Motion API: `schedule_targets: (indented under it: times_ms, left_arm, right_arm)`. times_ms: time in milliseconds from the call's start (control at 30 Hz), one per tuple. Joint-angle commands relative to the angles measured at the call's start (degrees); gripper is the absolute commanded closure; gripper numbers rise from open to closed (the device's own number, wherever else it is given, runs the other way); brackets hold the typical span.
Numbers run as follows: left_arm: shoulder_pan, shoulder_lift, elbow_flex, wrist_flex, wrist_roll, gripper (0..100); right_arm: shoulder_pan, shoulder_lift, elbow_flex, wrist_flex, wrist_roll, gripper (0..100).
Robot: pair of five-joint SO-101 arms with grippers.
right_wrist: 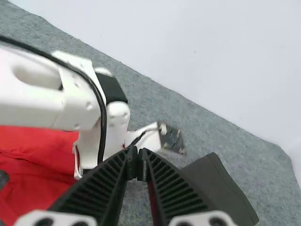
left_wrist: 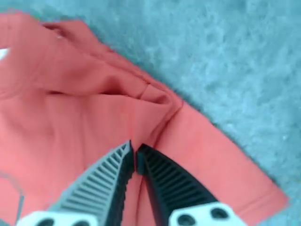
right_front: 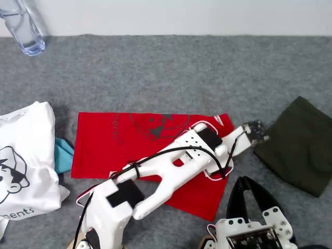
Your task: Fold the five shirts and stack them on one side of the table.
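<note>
the left gripper is right up close, clenched tight, and it looks to be pinching a little ridge of the red shirt; creases run from its tips up to a bunched fold near the shirt's edge; the grey counter starts just past that edge.

the red shirt lies flat in the middle of the counter, with its long way going side to side; the left arm lies across it and grips it at the robot's right end; so i think the next move is to straighten that end and let it go, leaving it flat at the right.

the right gripper is clenched too, with nothing in it; it hangs at the near side of the counter, just off the red shirt's near right corner, so the right arm is the nearer one.

further out, a folded dark green shirt sits apart on the right; a white shirt sits on the left, touching a blue cloth that pokes out beside the red shirt.

a clear bottle stands in the far left corner; i cannot tell what is in it.
</note>
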Motion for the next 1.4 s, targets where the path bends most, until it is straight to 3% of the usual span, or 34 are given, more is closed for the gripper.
schedule_targets:
  times_ms: [0,433,600,967,1100,1367]
  left_arm:
    - [0.18,-5.01,-2.24,0.7,2.64,99]
    - [4.75,-4.92,-1.27,1.58,4.66,97]
    - [2.73,-5.54,-1.36,6.95,8.0,79]
    - [1.32,-15.56,2.07,18.29,2.29,82]
    - [3.16,-22.33,13.05,15.91,0.79,82]
    - [5.8,-34.64,36.0,2.73,0.7,77]
  right_arm:
    - [-4.35,-3.03,-0.44,2.07,0.62,99.0]
    - [-4.35,-3.03,-0.44,2.15,0.62,98.8]
    - [-4.35,-3.03,-0.44,2.15,0.62,98.7]
    - [-4.35,-3.03,-0.44,2.24,0.62,98.7]
    - [-4.35,-3.03,-0.44,2.24,0.62,98.7]
    - [-4.35,-3.03,-0.44,2.24,0.62,98.7]
